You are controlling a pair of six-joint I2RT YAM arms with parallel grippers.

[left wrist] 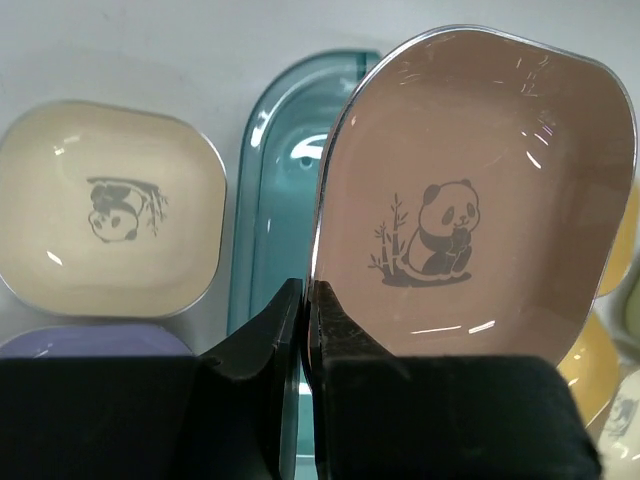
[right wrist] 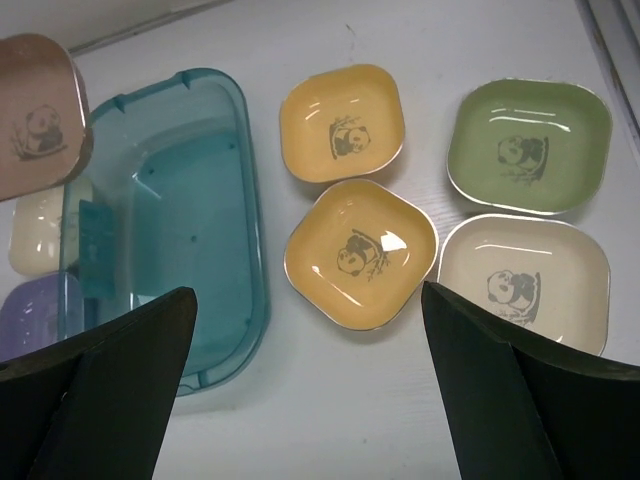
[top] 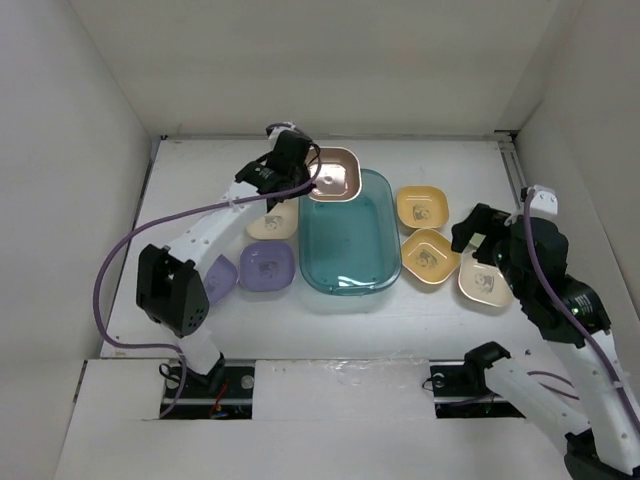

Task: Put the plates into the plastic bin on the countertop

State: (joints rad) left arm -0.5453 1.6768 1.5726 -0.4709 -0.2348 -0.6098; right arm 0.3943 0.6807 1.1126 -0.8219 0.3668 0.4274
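Note:
My left gripper [top: 306, 172] [left wrist: 306, 290] is shut on the rim of the brown plate [top: 336, 173] [left wrist: 480, 200] and holds it over the far left corner of the teal plastic bin [top: 348, 235] [left wrist: 272, 200] [right wrist: 160, 200]. The bin holds no plates. A cream plate [top: 272, 222] [left wrist: 110, 210] and two purple plates [top: 266, 265] [top: 220, 277] lie left of the bin. My right gripper [top: 480, 236] [right wrist: 308, 300] is open and empty above the two yellow-orange plates [right wrist: 342, 122] [right wrist: 360, 252]. A green plate [right wrist: 528, 147] and a cream plate [right wrist: 523, 283] lie to their right.
White walls [top: 70, 180] enclose the white countertop [top: 330, 320]. A metal rail [top: 512, 170] runs along its right edge. The left arm's purple cable [top: 110, 270] loops over the left side.

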